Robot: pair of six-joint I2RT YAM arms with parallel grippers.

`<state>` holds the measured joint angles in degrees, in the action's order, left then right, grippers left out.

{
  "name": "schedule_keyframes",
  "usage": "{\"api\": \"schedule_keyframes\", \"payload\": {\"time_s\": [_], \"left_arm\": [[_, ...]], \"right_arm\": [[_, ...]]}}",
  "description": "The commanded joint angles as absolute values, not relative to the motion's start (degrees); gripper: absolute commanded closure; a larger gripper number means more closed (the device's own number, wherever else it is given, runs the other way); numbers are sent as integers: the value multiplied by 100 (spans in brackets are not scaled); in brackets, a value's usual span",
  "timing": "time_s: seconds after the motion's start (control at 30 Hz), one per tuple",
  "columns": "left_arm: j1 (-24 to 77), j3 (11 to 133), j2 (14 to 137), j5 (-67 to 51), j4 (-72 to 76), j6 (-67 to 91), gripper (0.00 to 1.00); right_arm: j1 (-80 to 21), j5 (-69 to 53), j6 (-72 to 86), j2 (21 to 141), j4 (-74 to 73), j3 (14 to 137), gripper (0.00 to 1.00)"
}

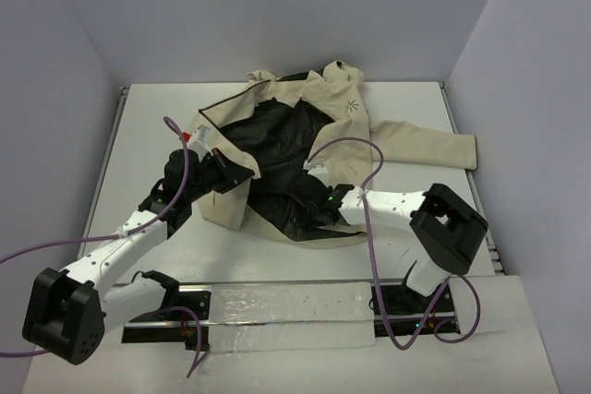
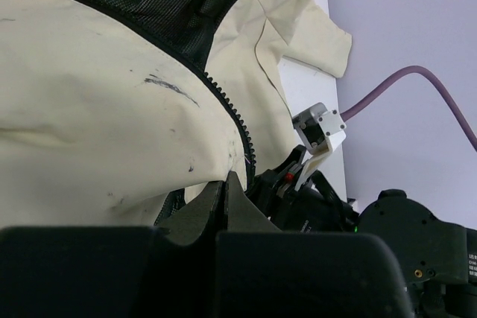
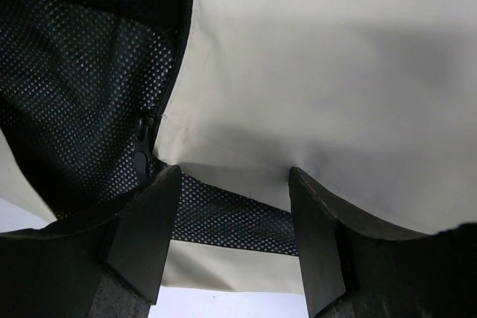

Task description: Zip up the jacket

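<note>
We see the jacket point(image 1: 369, 131) spread open on the white surface point(image 1: 157, 136), its hood toward 12 o'clock and one sleeve point(image 1: 434, 147) stretched out toward 3 o'clock. The other sleeve is folded under or hidden, and we cannot trace it. The black lining point(image 1: 277, 149) faces up through the middle, and a small dark logo point(image 1: 351, 105) sits on the beige chest panel near the hood. The left tool point(image 1: 242, 175) is at the 9 o'clock side of the open front. In its wrist view the left tool point(image 2: 226, 188) has its fingers pressed together, and the beige panel and its zipper teeth point(image 2: 223, 102) run down into the tips. So it appears clamped on the jacket's edge, though the contact itself is in shadow. The right tool point(image 1: 314, 202) is at the hem toward 6 o'clock, and from above its fingertips are lost against the dark lining. Its own camera shows the right tool point(image 3: 235, 173) with its fingers wide apart, gripping nothing, with the hem and a strip of mesh lining point(image 3: 74, 72) between them. A dark zipper slider point(image 3: 143, 139) hangs at 10 o'clock from the left finger point(image 3: 145, 236). We cannot tell whether it touches the finger. A purple cable point(image 2: 402, 80) crosses the left wrist view at 2 o'clock.
</note>
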<state>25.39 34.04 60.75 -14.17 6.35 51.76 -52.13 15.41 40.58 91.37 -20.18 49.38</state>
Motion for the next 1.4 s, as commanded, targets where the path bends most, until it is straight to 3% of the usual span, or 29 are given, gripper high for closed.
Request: {"api": "schedule_keyframes", "payload": {"time_s": [0.0, 0.33, 1.13, 1.37], "left_arm": [[2505, 3393, 5973, -1462, 653, 5036, 100], [2505, 3375, 5975, -1520, 668, 5027, 100], [2505, 3463, 5888, -1521, 466, 4914, 100], [2505, 3470, 5926, -1547, 510, 4931, 100]], "right_arm": [[-5358, 1864, 4417, 9245, -1827, 5120, 34], [-5590, 2669, 4605, 8963, -2153, 5347, 37], [-5589, 2268, 5184, 9687, -1996, 5513, 50], [-5764, 2670, 5140, 9620, -2266, 5658, 50]]}}
